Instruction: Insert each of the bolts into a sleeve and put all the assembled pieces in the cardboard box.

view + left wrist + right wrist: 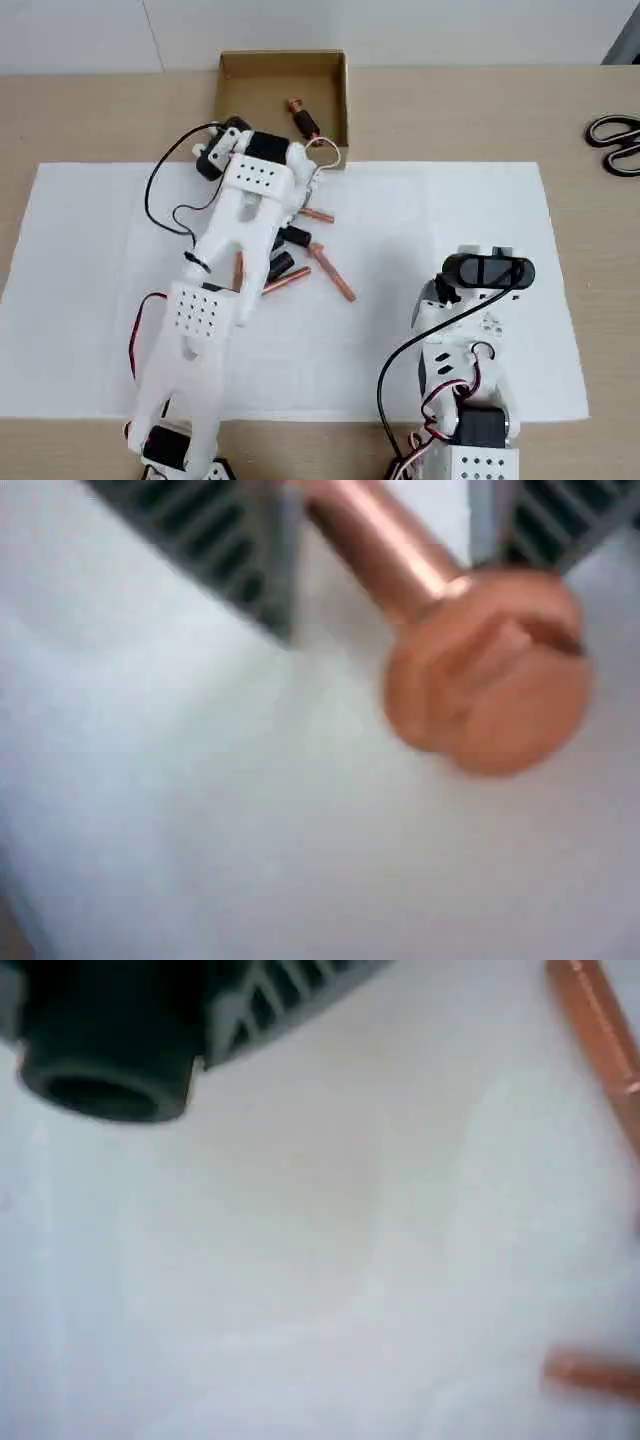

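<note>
left gripper (385, 550) clamped on bolt (480, 680) by the shank, head left free, likely for insertion. right gripper (140, 1010) looks closed on sleeve (105, 1070), bore exposed to receive it. one assembled piece (302, 118) sits in box (232, 75).

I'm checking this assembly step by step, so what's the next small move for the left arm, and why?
Probably lift the bolt clear of the paper and carry it toward the right gripper. The left gripper looks shut on the bolt's shank, its head near the paper, and the right gripper appears to hold a sleeve with its open end free.
</note>
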